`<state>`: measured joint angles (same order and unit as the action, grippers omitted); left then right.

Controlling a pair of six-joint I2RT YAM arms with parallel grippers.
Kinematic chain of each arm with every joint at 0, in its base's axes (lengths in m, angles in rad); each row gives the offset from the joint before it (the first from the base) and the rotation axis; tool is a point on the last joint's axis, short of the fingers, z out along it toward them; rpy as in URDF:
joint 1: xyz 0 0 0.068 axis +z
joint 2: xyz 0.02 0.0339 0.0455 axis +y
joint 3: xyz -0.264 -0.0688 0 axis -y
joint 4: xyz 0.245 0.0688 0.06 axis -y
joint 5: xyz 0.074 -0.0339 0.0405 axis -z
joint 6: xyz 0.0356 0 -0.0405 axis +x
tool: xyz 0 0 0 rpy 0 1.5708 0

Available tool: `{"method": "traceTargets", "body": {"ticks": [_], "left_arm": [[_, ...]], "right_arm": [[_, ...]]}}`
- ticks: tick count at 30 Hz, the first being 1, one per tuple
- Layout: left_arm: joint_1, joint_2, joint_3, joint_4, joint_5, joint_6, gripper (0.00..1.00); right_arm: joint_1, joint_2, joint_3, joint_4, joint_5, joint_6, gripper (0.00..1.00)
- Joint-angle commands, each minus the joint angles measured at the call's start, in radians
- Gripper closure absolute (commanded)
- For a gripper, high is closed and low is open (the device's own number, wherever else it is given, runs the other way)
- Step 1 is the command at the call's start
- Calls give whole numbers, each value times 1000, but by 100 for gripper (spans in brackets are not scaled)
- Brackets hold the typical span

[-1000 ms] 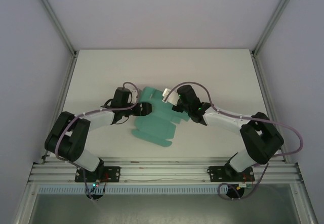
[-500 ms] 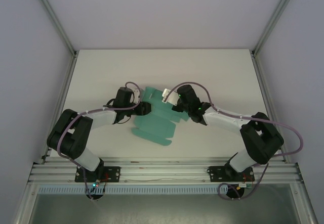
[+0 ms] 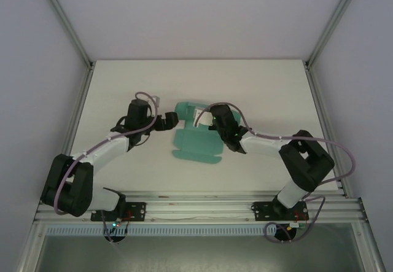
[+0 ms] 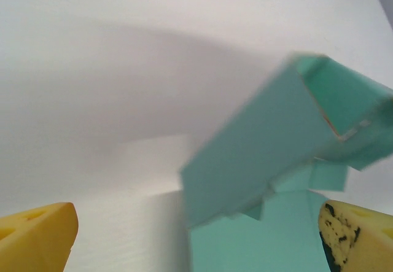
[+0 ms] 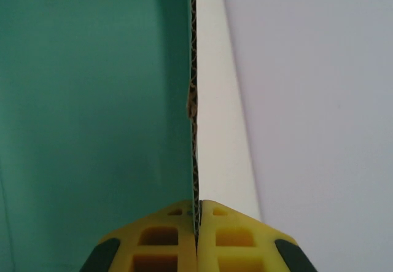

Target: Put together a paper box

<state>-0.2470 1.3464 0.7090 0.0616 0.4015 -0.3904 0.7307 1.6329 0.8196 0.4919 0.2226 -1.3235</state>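
We've got the paper box (image 3: 195, 142) lying part-folded on the white table (image 3: 264, 88); the right gripper (image 5: 198, 218) is at the box's far edge, jaws pinched tight on an upright card wall; from above it covers part of the box's far end; the left gripper (image 3: 167, 122) sits just off the box's left side, not touching, jaws spread wide; its yellow fingertips (image 4: 37, 235) are cut off at the wrist view's corners, and the box is blurry there.
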Motion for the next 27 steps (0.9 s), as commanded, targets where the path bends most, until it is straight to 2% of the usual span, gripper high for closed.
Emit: {"method": "traceTargets", "body": {"ticks": [1,5,10,12,16,21,27], "left_arm": [[64,2,46,-93,-106,-51,0],[120,45,84,-76,-118,-89,0],[143,173,187,-85,-129,-79,0],[142,228,214,-65,-101,-55,0],[140,311,223,43,39,-6,0],[115,370,214,146,131,48,9],[45,399,167,265,146,93,24]], "right_arm": [[18,75,-31,303,95,-194,100],[21,174,-33,492,117,-281,100],[25,254,-22,640,119,-322,100],[24,280,-22,665,121,-345,100],[26,319,-37,710,121,-344,100],[27,335,-52,712,132,-314,100],[30,342,-62,687,137,-309,100]]}}
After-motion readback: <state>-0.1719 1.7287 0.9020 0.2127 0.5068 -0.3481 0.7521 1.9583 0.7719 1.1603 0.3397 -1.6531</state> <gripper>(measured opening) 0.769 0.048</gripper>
